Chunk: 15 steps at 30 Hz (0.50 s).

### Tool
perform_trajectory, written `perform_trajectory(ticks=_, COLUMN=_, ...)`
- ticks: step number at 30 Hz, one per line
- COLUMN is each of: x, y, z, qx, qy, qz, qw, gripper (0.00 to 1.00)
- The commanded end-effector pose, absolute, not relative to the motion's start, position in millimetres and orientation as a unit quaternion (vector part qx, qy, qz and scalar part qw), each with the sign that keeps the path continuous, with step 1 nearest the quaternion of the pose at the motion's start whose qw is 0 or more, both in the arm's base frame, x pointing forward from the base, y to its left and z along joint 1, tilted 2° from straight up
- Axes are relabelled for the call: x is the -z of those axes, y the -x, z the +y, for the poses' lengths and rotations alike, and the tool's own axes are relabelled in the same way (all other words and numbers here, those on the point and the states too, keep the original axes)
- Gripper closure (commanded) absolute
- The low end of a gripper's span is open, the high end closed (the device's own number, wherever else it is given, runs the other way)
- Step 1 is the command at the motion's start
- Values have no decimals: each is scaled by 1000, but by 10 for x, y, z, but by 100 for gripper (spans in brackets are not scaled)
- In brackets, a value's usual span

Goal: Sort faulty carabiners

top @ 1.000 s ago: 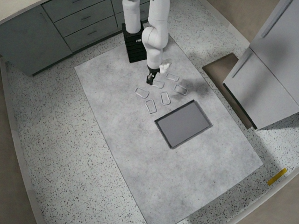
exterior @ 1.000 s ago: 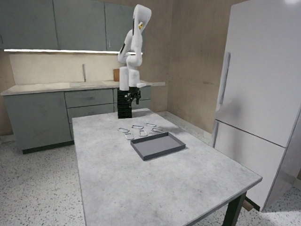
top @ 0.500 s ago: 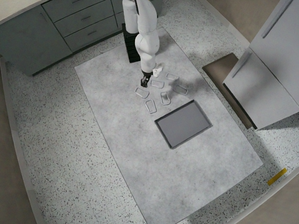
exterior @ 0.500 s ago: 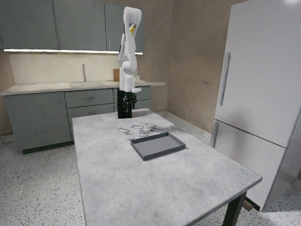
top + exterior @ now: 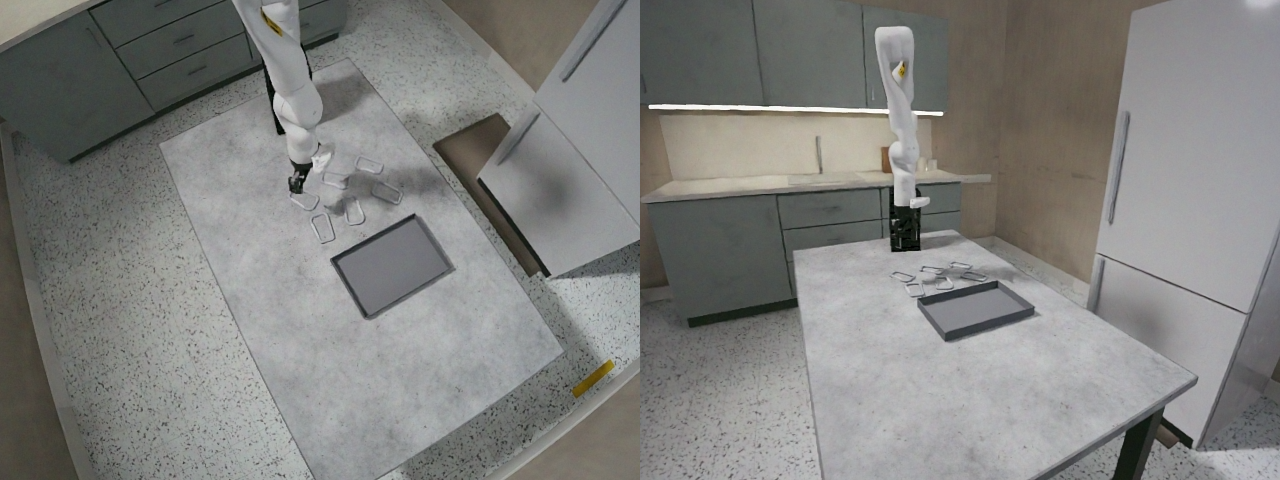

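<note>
Several silver carabiners lie flat in a loose cluster on the grey table (image 5: 361, 387) (image 5: 950, 387), just behind the grey tray (image 5: 392, 224) (image 5: 976, 325). The tray holds nothing. The leftmost carabiner (image 5: 304, 200) (image 5: 902, 276) lies at the cluster's left edge, with others beside it (image 5: 323, 227) (image 5: 354, 211) (image 5: 335, 179) (image 5: 369, 164) (image 5: 386, 192). My gripper (image 5: 296, 183) (image 5: 905, 215) is open and empty. It points down and hangs well above the leftmost carabiner. In the exterior view its dark fingers are hard to make out against the black pedestal.
The arm's black pedestal (image 5: 905, 240) stands at the table's back edge. A tall fridge (image 5: 594, 129) (image 5: 1198, 180) stands to the right of the table. Grey kitchen cabinets (image 5: 62, 87) (image 5: 717, 248) line the wall behind.
</note>
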State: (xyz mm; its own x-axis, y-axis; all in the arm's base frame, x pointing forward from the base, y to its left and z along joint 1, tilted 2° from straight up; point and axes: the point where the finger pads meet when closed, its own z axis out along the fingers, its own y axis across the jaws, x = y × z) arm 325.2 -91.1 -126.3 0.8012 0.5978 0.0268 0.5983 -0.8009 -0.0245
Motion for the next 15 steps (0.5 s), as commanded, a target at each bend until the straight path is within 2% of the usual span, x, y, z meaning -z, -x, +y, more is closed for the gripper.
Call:
perform_trajectory(ticks=1, x=1277, y=-3211, z=-950, qx=8, qy=949, qz=-314, qw=16, gripper=0)
perform_trajectory(ticks=3, x=1447, y=-3121, z=-1098, qx=10, qy=955, qz=-297, qw=19, gripper=0)
perform_trajectory(ticks=15, x=1447, y=-3121, z=-1098, qx=10, qy=955, qz=-297, qw=19, gripper=0)
